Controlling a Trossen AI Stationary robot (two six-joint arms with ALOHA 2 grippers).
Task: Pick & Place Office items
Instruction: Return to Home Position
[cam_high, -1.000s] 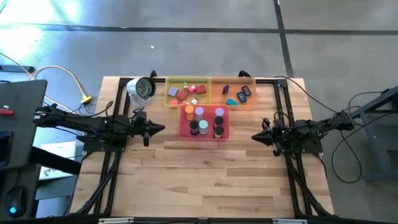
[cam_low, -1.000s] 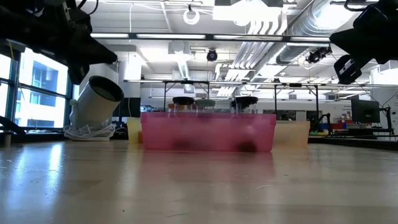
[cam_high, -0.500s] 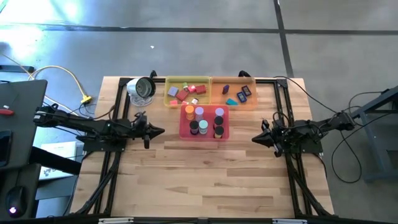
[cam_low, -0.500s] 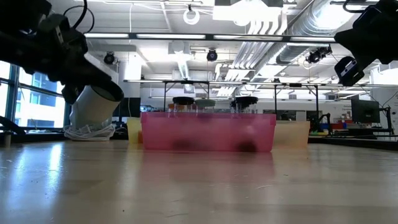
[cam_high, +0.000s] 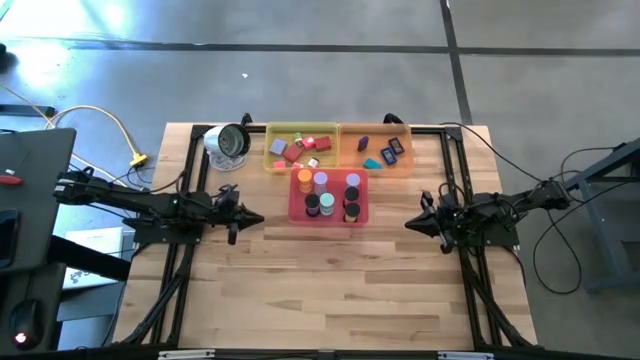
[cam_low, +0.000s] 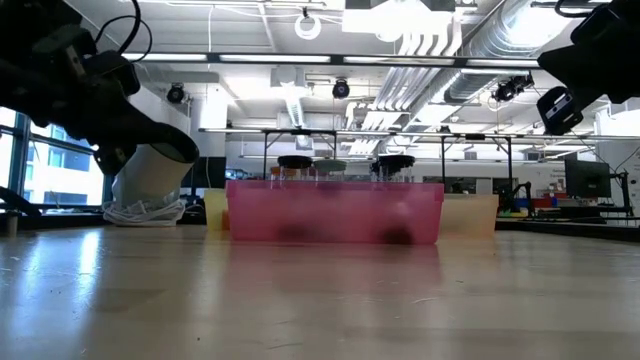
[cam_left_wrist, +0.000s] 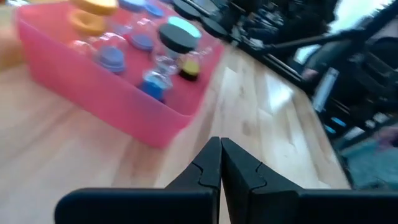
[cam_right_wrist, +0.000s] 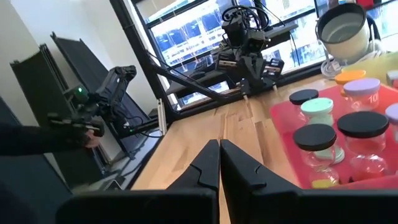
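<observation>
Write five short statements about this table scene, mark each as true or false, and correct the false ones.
1. The left gripper and the right gripper are both shut and empty. True.
2. The yellow tray is empty. False: it holds red and grey blocks.
3. The hourglasses stand in the pink tray. True.
4. The orange tray lies on the left arm's side of the yellow tray. False: it adjoins it on the right arm's side.
5. The left gripper is over the pink tray. False: it is over bare table, beside the tray.
</observation>
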